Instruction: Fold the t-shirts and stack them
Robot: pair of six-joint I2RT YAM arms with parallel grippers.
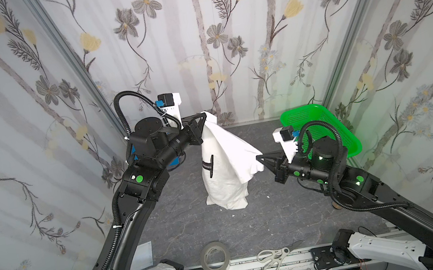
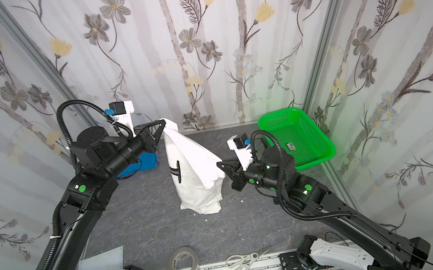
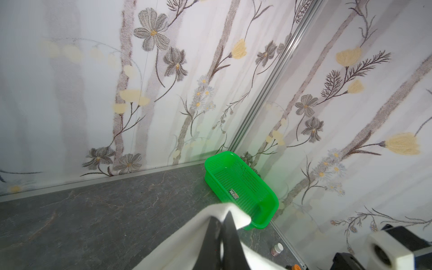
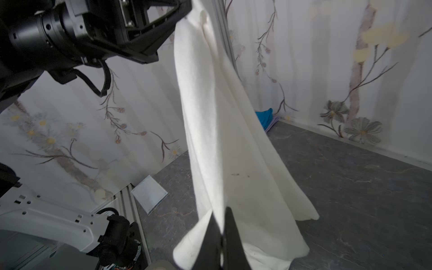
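While dangling over the dark table (image 1: 254, 224) in both top views, gets clamped twice: white t-shirt (image 1: 224, 152) nipped at its top corner by the left gripper (image 1: 202, 115), fingers pressed together on cloth, up high. Pinched again at a side edge by the right gripper (image 1: 260, 158), lower down, jaws closed on fabric. Touches the table with its bottom end, black print peeking from a fold. Blue t-shirt (image 2: 150, 161) lying at the back left, half hidden behind the left arm. Green basket (image 1: 355, 145) in the back right corner. Tape roll (image 1: 215, 257) and scissors (image 1: 274, 255) at the near edge.

Over to the left wrist view: left gripper (image 3: 222, 217) squeezed shut, white t-shirt (image 3: 184, 243) draped over the tips. Green basket (image 3: 275, 203) beyond, small bottle (image 3: 277, 249) beside the rail.

Now the right wrist view: right gripper (image 4: 223, 216) biting the white t-shirt (image 4: 222, 128), stretched up to the left gripper (image 4: 183, 9). Blue t-shirt (image 4: 265, 117) just visible behind, against the wall.
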